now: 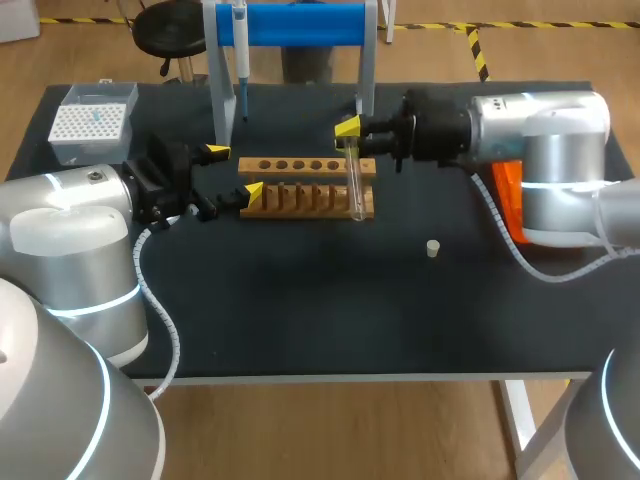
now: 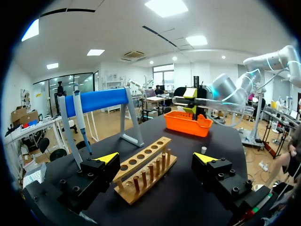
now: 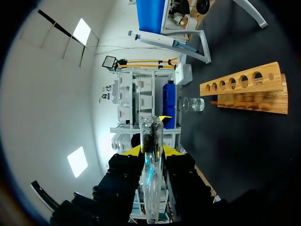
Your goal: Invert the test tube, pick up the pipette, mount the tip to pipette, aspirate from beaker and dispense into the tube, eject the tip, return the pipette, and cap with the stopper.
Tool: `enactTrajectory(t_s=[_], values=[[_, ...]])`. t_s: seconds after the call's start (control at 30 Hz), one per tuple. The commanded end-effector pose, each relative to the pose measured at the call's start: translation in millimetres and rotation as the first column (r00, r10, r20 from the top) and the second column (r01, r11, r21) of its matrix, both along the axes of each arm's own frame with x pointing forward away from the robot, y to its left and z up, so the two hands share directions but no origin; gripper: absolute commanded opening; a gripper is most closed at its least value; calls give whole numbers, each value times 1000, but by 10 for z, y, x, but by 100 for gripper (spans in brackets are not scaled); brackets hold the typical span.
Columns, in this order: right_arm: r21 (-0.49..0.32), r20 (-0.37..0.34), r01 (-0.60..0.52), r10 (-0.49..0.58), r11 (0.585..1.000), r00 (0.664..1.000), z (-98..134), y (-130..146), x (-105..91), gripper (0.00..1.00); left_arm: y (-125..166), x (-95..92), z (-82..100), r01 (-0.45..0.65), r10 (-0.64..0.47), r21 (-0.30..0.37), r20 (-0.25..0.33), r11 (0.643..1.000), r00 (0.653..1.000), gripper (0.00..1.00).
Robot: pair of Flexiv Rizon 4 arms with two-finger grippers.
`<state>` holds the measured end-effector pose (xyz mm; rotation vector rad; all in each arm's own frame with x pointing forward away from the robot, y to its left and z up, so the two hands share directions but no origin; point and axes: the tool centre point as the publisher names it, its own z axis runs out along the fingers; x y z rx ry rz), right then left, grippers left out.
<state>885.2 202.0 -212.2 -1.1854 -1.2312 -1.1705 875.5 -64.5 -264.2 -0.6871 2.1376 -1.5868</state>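
A clear glass test tube is held level above the right end of a wooden rack, clamped in the right gripper. A blue-and-white pipette hangs on a blue stand. A small pale stopper lies on the table, well apart.

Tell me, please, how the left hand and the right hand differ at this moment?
The left hand is open and empty; the right hand is shut on the test tube. The left hand sits well above the table at the left end of the wooden rack; the right hand is by the rack's right end, holding the tube roughly level. Both have yellow fingertips and point toward the rack.
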Motion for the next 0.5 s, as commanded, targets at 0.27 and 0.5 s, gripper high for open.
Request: enactTrajectory(t_s=[0.27,0.5], values=[[-4,0,0,0,1000,1000,10,-6,-6,0,-96,-26,95,189,-181,14,364,982,913,100],[-4,0,0,0,1000,1000,10,-6,-6,0,-211,-61,172,351,-449,281,493,893,745,100]])
